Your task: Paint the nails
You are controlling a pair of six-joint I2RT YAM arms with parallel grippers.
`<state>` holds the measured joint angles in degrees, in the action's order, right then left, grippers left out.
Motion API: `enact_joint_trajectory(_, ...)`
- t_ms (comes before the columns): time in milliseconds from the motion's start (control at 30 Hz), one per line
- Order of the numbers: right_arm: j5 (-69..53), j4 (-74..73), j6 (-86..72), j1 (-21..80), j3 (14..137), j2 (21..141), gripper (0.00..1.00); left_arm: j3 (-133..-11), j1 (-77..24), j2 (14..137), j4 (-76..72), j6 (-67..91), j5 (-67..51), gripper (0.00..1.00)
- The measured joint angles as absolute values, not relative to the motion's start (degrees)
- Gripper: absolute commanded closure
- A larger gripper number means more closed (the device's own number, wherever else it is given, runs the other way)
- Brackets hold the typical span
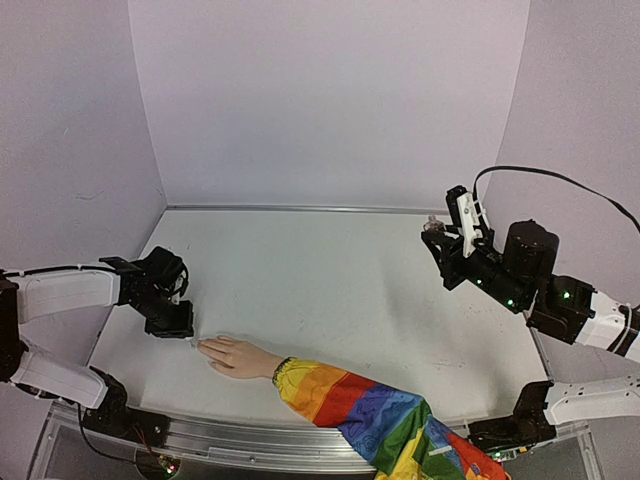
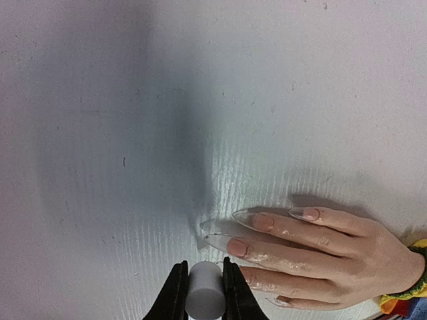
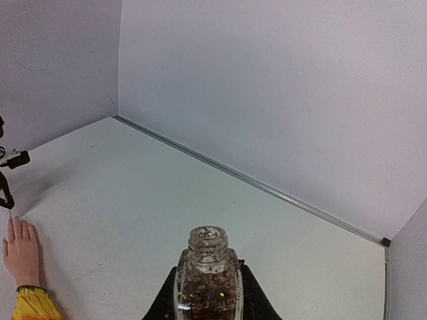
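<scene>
Two robot arms are at one white table (image 1: pixel 330 280). One pretend hand (image 1: pixel 238 358) lies flat at the near left of the table, with its fingers pointing left. One rainbow sleeve (image 1: pixel 365 405) covers its arm and runs off to the near right. The nails (image 2: pixel 248 217) are long, clear and pointy, and they sit at the left end of the hand on the table top. I can count four of them in the left wrist view, and I cannot tell about the rest. The left gripper (image 1: pixel 178 325) is low over the table, just beside the fingertips. Its two fingers are pinching one little white round stub (image 2: pixel 204 297). The right gripper (image 1: pixel 437 238) is up high at the far right, well apart from the hand. Its two fingers are pinching one small clear bottle (image 3: pixel 207 283). The bottle stands upright, has no cap on top, and is full of brown sparkly stuff. Three pale purple walls stand around the table: one on the left, one at the far side and one on the right.
</scene>
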<state>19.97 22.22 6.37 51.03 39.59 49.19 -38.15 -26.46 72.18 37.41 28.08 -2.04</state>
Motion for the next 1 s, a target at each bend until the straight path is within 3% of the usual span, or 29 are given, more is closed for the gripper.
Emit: enact_joint_trajectory(1000,19.27,22.22,6.39,51.03,39.59,49.47,1.00,-38.63,-26.46,67.96,37.63,28.56,-6.48,1.00)
